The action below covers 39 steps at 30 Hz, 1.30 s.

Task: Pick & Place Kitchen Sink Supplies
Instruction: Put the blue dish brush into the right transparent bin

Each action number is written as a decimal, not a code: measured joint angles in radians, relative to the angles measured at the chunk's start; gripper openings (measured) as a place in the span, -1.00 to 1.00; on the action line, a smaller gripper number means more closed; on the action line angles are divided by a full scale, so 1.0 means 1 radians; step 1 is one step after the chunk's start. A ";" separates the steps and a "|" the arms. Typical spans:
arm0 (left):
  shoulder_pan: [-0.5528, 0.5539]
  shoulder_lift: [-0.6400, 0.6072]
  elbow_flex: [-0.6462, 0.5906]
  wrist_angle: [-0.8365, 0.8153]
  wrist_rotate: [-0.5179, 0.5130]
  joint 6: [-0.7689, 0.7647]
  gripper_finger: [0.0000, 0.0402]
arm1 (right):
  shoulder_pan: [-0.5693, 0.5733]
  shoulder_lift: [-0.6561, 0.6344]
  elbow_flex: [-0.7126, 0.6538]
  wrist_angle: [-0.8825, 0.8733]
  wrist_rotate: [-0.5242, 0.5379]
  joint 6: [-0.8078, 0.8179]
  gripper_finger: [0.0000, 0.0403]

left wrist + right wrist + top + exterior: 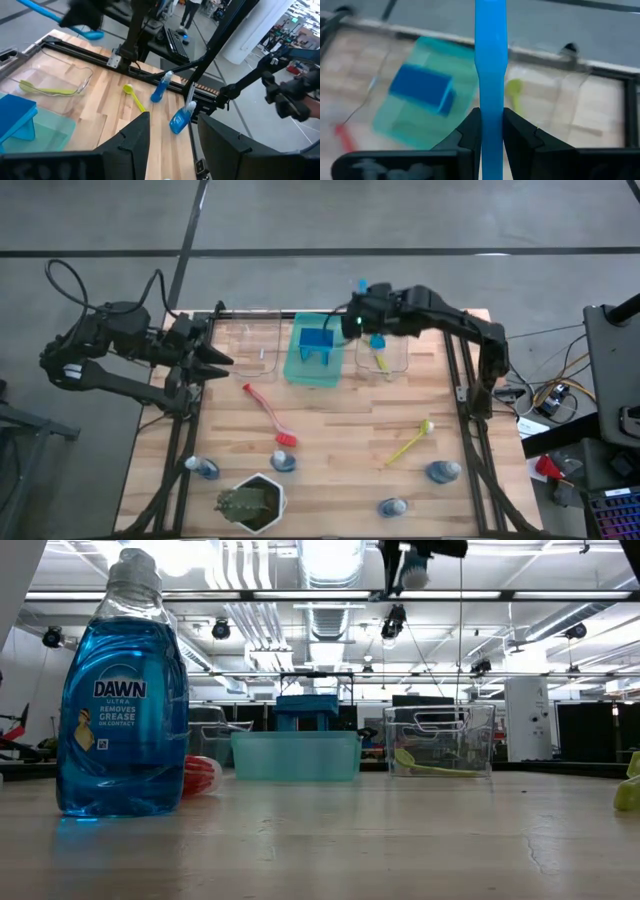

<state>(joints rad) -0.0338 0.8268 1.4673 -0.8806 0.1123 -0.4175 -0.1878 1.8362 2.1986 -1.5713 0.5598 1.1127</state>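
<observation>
Left arm: I had it parked over the bench's left rear edge, forearm folded back, wrist level. Left end effector [215, 360]: fingers parted, nothing between them, pointed toward the bench centre.

Right arm: I saw it reaching in from the right rear corner, elbow bent. Right end effector [352, 320]: raised above the bench's rear middle, fingers [470, 131] pinched together.

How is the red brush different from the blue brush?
The red brush lies flat on the table, while the blue brush is up in the air. Nothing touches the red brush; the right gripper is shut on the blue brush's handle, above the clear bin. One is red, one blue. Both are thin with long handles.
</observation>
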 joint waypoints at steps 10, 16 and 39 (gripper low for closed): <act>0.000 -0.004 0.000 -0.001 -0.001 -0.003 -0.21 | -0.192 0.027 -0.075 0.010 -0.100 -0.046 -0.70; 0.000 -0.004 0.000 -0.002 -0.001 -0.003 -0.21 | -0.255 0.027 -0.216 0.036 -0.168 -0.035 -0.70; 0.000 -0.001 0.000 -0.003 -0.001 -0.009 -0.21 | -0.299 0.027 -0.620 0.305 -0.142 -0.041 -0.70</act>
<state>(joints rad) -0.0338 0.8257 1.4673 -0.8833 0.1111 -0.4263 -0.4866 1.8637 1.5783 -1.2662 0.4179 1.0718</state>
